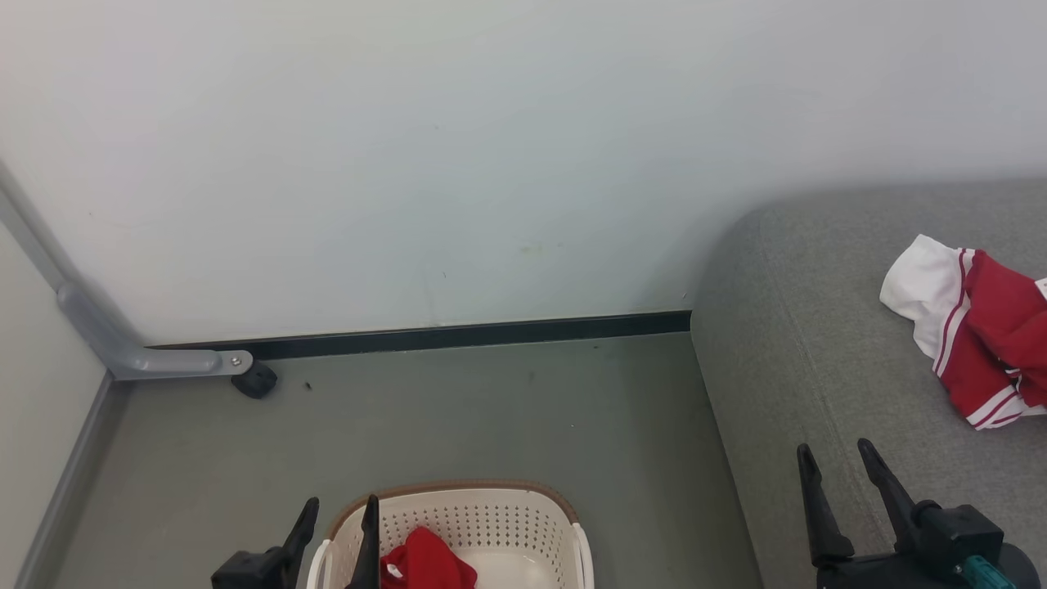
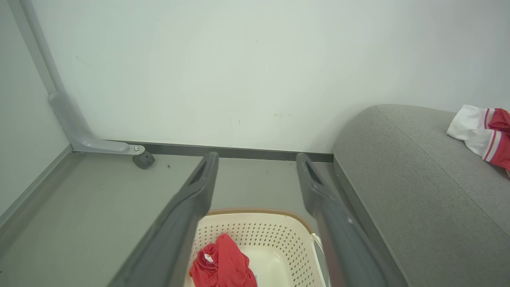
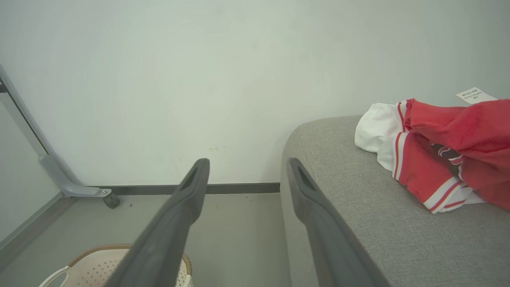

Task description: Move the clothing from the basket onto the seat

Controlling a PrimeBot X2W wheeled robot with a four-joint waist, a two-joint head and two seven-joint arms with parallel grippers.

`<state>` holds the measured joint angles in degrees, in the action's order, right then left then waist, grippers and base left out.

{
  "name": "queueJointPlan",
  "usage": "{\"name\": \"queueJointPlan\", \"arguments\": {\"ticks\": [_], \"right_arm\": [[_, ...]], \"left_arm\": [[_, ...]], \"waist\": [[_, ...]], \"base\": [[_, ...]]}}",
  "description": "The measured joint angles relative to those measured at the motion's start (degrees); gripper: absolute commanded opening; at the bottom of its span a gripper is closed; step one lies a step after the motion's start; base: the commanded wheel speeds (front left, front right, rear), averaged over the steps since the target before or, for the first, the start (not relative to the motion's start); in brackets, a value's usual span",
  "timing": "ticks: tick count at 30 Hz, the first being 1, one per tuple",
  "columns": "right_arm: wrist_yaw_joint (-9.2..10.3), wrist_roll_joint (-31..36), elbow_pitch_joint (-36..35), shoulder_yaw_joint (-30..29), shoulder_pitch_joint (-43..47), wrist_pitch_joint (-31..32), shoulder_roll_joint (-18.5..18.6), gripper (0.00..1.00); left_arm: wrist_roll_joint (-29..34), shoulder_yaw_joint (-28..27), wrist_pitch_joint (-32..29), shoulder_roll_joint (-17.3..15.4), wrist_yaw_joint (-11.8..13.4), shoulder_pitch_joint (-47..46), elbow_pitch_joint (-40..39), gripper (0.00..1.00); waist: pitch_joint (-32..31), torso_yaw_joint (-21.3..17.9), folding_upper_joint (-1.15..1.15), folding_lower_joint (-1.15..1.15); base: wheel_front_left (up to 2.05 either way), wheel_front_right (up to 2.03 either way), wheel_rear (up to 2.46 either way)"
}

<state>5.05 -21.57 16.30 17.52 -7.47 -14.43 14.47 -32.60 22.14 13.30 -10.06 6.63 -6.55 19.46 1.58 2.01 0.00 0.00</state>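
Basket (image 1: pixel 458 489) and sofa (image 1: pixel 785 343) each hold a garment.
Red garment (image 1: pixel 425 560) lies in the basket, red-and-white garment (image 1: pixel 981 327) on the sofa. Left gripper (image 1: pixel 342 503) by the basket and right gripper (image 1: pixel 836 450) over the sofa edge both gape wide, empty.

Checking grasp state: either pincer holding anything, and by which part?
Nothing held: left pincer stands open by the basket, right pincer open by the seat; both empty.

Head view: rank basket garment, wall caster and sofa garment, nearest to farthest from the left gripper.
1. Red garment, in the basket, just right of the left gripper.
2. Black caster, by the wall, ahead.
3. Red-and-white garment, on the sofa, far right.
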Motion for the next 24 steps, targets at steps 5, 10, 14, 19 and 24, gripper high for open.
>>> {"name": "queueJointPlan", "arguments": {"ticks": [5,10,14,19,24], "right_arm": [[0.01,0.2,-1.1,0.2,0.0,0.0,-0.1,1.0],[0.05,0.2,-1.6,0.1,-0.1,0.0,-0.1,1.0],[0.05,0.5,-2.9,0.5,-0.4,0.0,-0.1,1.0],[0.05,0.7,-4.2,0.9,-1.8,0.0,-0.1,1.0],[0.05,1.0,-6.6,1.0,-2.9,0.2,0.0,1.0]], "left_arm": [[0.3,-0.2,0.0,0.1,0.0,0.0,0.1,1.0],[0.5,0.2,0.0,0.2,0.0,-0.1,1.2,1.0],[0.5,0.6,-0.4,0.7,0.0,-0.5,2.6,1.0],[0.9,2.6,-1.6,2.1,0.0,-2.1,5.4,1.0],[1.4,4.2,-2.4,3.7,-0.1,-4.4,8.4,1.0]], "waist": [[0.4,-0.2,0.0,0.0],[1.1,-0.8,0.0,0.0],[2.1,-1.4,0.0,0.0],[3.7,-2.4,0.0,0.0],[6.0,-3.5,0.0,0.0]], "base": [[0.0,0.0,0.0],[0.0,0.0,0.0],[0.0,0.0,0.0],[0.0,0.0,0.0],[0.0,0.0,0.0]]}}
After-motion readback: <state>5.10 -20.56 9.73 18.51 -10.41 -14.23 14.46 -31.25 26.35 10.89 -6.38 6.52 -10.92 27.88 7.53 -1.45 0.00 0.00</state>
